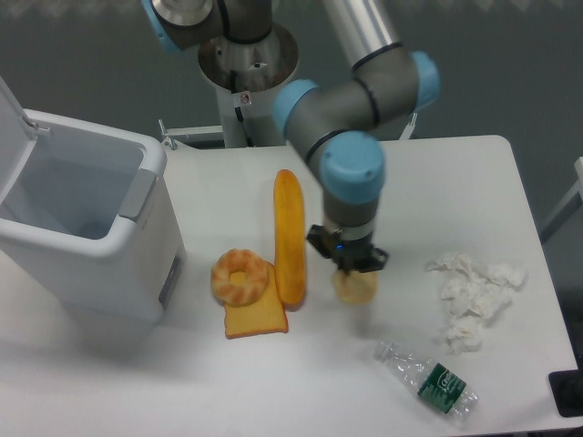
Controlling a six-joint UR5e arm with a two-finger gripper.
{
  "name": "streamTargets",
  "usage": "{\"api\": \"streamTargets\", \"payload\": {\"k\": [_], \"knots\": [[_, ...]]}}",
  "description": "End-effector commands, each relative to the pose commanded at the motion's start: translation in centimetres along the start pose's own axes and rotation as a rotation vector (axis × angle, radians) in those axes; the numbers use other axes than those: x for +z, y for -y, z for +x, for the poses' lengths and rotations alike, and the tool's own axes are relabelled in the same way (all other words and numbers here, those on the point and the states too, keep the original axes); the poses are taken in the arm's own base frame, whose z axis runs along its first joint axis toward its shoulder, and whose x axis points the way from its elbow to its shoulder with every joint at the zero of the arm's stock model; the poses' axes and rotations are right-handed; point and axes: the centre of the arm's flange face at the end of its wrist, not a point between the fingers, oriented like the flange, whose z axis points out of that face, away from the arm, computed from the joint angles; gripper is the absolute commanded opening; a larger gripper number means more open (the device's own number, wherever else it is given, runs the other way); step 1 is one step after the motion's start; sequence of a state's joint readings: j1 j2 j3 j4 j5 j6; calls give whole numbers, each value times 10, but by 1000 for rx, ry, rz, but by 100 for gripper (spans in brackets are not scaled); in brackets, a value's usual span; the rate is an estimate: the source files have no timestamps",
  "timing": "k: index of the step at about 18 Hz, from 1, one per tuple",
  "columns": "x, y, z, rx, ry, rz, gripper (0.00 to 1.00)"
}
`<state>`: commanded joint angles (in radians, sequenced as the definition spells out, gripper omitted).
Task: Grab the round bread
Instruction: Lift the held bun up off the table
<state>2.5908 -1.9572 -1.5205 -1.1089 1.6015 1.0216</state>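
Downward-pointing gripper [352, 270], jaws clamped on round bread [354, 287], beside baguette [289, 237]

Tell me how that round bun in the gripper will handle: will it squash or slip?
The round bun looks small and puffy, so probably light and somewhat squashy under the gripper. Its domed, lobed shape gives little flat surface, so it might twist or slip. If dropped on the table, it may roll a little.
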Motion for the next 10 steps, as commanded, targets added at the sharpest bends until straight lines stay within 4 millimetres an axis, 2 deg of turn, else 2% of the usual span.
{"api": "streamTargets", "payload": {"k": [1,3,4,6,10], "knots": [[1,1,-13,-9,-8,-2,0],[-17,2,-30,14,-11,6,0],[-27,3,-35,82,-4,13,0],[-39,3,-41,152,8,28,0],[-57,2,-45,159,20,35,0]]}}
